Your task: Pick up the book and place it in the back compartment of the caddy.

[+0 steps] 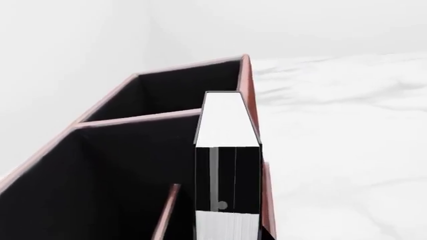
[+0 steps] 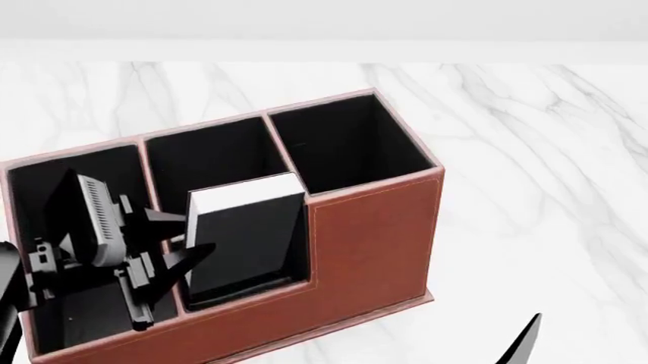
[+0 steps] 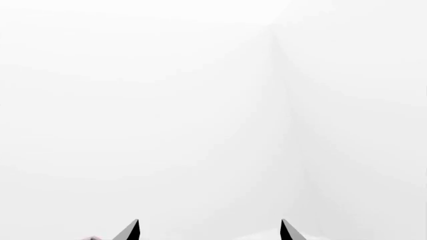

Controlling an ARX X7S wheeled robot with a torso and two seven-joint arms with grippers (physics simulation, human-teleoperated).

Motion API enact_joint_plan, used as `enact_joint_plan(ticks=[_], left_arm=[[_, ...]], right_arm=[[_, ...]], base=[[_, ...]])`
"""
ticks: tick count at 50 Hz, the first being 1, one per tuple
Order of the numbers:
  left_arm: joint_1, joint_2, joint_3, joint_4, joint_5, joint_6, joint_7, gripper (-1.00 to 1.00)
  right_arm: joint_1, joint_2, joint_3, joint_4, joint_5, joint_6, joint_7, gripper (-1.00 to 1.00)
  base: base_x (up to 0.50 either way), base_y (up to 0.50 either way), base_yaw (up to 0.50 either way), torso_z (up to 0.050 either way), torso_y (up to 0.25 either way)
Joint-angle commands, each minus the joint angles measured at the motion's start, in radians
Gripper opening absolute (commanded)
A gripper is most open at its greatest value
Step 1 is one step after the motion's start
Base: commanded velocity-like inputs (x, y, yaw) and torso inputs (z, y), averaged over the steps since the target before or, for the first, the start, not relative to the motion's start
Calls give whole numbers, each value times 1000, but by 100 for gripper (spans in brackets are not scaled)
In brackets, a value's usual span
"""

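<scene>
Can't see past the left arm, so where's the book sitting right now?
In the head view the book is held partly in the caddy's middle cell behind the lowered front wall, left gripper at its left side, the tall end cell on its right.

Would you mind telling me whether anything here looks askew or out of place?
Nothing stands out. The book is partly in the caddy's low-walled middle cell, leaning slightly, its white page edges up, with the left gripper holding it.

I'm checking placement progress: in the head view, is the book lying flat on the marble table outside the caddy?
No, the left gripper holds the book partly inside a front middle cell of the caddy, behind its lowered wall.
</scene>
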Motion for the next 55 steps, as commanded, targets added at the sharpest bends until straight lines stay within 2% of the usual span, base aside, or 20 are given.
enact_joint_plan(ticks=[1, 11, 24, 34, 35, 55], left_arm=[[-6, 41, -279, 0, 79, -43, -24, -100], [5, 47, -349, 0, 124, -73, -16, -100], [6, 39, -382, 0, 147, -87, -20, -100], [4, 34, -386, 0, 160, -80, -95, -100], [3, 35, -381, 0, 166, -89, -120, 100], [13, 49, -358, 0, 152, -70, -130, 100]], right_arm=[[2, -1, -4, 2, -4, 3, 3, 100], [6, -1, -7, 8, -4, 4, 5, 100], [7, 0, -8, 6, -5, 7, 9, 100], [8, 0, -9, 10, -6, 8, 12, 100], [9, 1, -8, 11, -7, 8, 13, 100], [5, 5, -6, 4, -6, 8, 20, 100]], base=[[0, 0, -6, 0, 0], [1, -2, -6, 0, 0], [2, -1, -4, 0, 0], [1, -1, -2, 0, 0], [0, 0, 0, 0, 0], [0, 0, 0, 0, 0]])
